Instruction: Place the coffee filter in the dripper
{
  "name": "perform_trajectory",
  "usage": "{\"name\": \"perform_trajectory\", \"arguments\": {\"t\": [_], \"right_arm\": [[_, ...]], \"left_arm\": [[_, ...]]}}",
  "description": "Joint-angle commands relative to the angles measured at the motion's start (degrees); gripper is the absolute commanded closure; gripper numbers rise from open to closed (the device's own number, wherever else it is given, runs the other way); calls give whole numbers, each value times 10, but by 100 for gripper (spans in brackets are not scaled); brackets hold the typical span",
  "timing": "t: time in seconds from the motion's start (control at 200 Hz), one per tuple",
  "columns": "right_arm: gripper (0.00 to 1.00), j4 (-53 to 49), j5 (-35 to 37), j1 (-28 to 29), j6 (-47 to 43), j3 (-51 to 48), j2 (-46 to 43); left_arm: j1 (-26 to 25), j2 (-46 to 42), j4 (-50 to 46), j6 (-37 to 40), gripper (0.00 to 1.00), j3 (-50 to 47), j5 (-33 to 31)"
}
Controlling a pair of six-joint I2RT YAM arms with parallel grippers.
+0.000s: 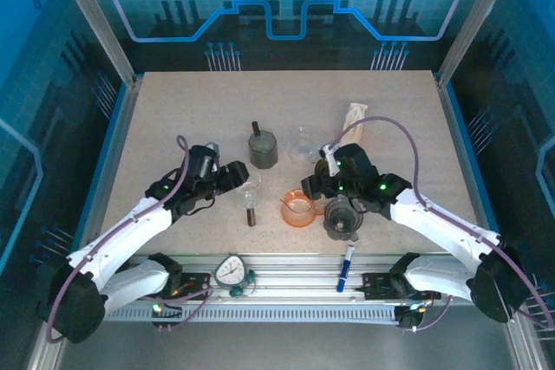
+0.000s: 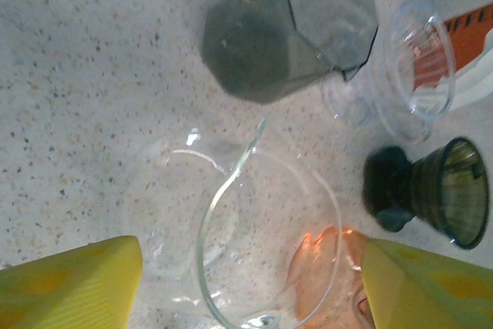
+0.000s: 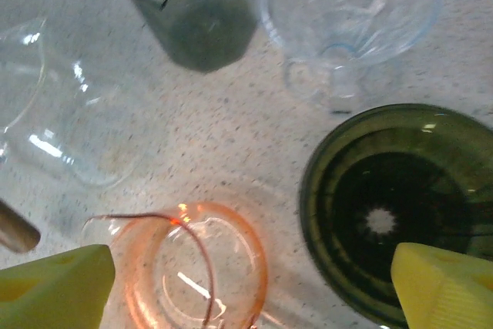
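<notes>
Left gripper hangs open above and short of a clear glass, likely to steady it. Right gripper hangs open above the orange jug and dark dripper. The filter pack lies far right, untouched.

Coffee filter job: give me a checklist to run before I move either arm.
1. Left gripper free: ok, open, above and short of the clear glass vessel.
2. Right gripper free: ok, open above the orange jug.
3. Filter in hand: not ok; the filter pack lies beyond the right gripper, untouched.
4. Dark dripper upright and empty: ok.
5. Which dripper is meant: cannot tell.
</notes>
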Motion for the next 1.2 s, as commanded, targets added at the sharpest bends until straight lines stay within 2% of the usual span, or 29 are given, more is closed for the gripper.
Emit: {"name": "perform_trajectory", "arguments": {"t": [0.0, 0.115, 0.365, 0.73, 1.191], "right_arm": [[9, -25, -8, 31, -21, 21, 20], [9, -20, 5, 59, -19, 22, 35], [11, -27, 42, 97, -15, 39, 66], [35, -29, -13, 136, -47, 82, 126], [55, -52, 5, 156, -63, 117, 208]], "left_arm": [[-13, 11, -8, 1, 29, -16, 4], [-16, 32, -16, 2, 41, -10, 2], [-19, 48, -37, 4, 50, -6, -21], [-19, 57, -38, 7, 51, 5, -27], [-18, 95, -31, 14, 56, 41, -41]]}}
